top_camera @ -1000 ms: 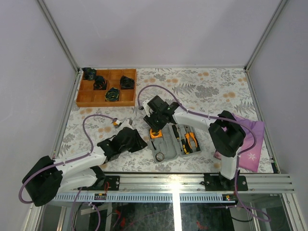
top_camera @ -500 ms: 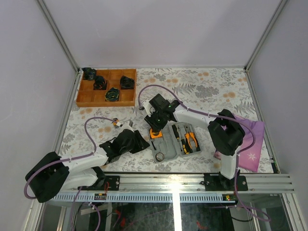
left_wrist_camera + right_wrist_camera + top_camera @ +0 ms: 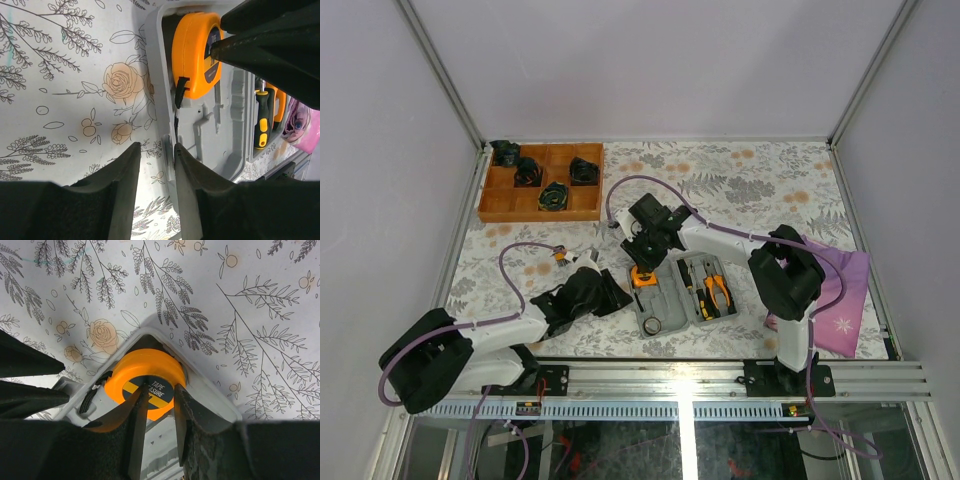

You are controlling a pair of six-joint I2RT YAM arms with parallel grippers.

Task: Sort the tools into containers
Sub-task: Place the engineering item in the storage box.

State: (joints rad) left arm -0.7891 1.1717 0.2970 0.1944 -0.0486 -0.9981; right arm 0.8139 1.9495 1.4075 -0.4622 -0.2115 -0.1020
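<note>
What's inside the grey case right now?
A tape measure sits at one end of the case. A screwdriver and pliers lie in the other half. The right gripper covers part of the tape measure, hiding whatever lies beneath.

Top camera looks down from behind — close wrist cameras share tape measure (image 3: 197, 52).

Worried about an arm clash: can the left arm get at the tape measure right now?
Probably not cleanly. The right fingers sit right over the tape measure in the grey case, blocking the top. The left fingers are at the case's edge beside it.
</note>
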